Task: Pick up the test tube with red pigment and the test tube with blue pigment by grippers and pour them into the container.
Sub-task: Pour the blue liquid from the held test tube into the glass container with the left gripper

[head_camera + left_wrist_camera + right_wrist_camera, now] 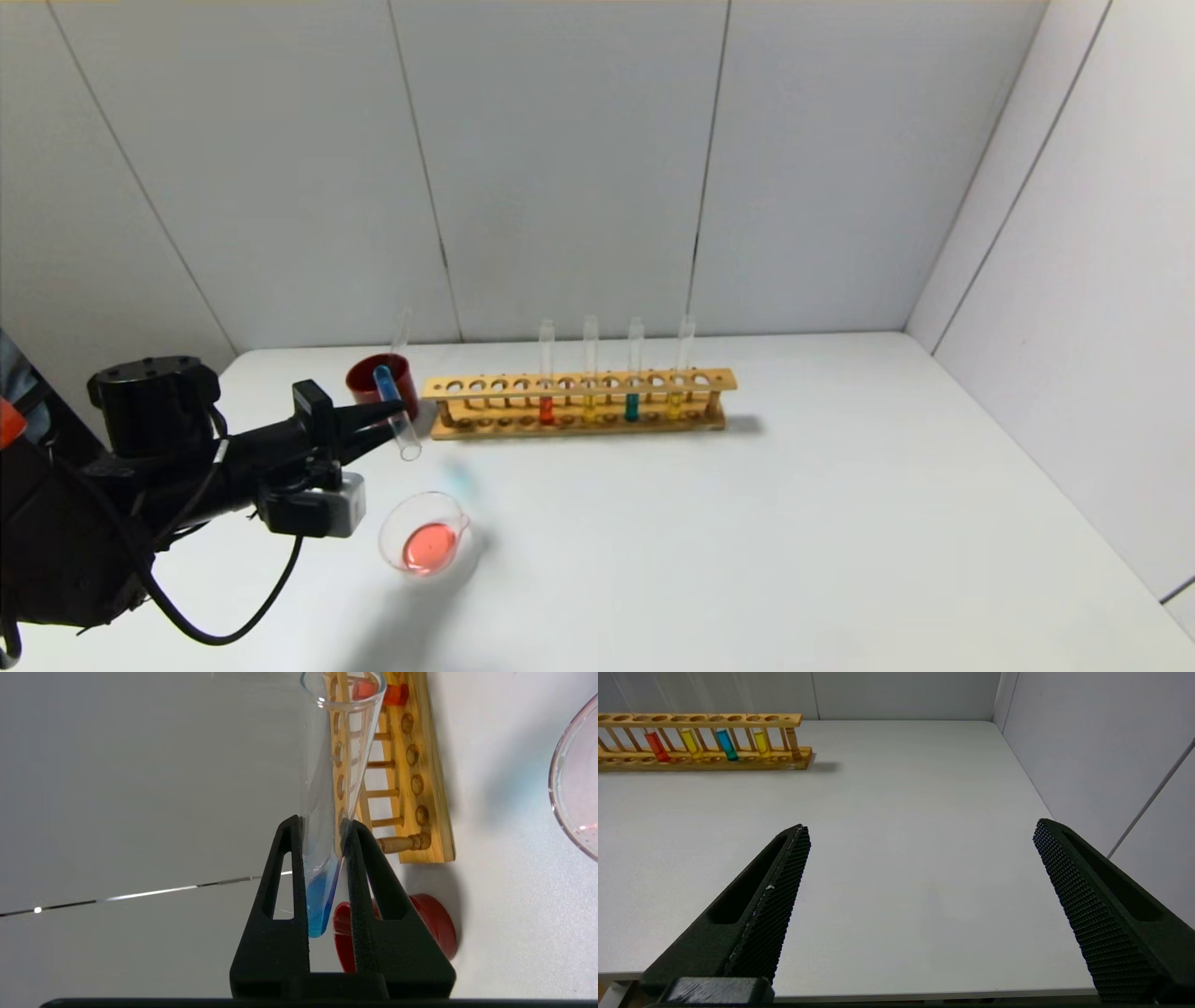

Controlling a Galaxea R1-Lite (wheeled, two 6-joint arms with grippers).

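My left gripper [397,411] [322,821] is shut on the test tube with blue pigment [396,416] [322,788]. The tube is tilted, with blue liquid at its closed end and its open mouth pointing down toward the container [439,497] [567,788]. The container is a clear glass dish holding pink-red liquid; it sits on the table just in front of the tube's mouth. A tube with orange-red liquid [546,409] [657,746] stands in the wooden rack [579,383]. My right gripper [920,828] hangs open and empty over the front right of the table, outside the head view.
The rack [705,760] [420,788] also holds a teal tube [632,406] and two yellow tubes [589,407]. A dark red cup [369,378] [434,924] with a clear tube [401,331] leaning in it stands behind my left gripper. White walls close the table's back and right.
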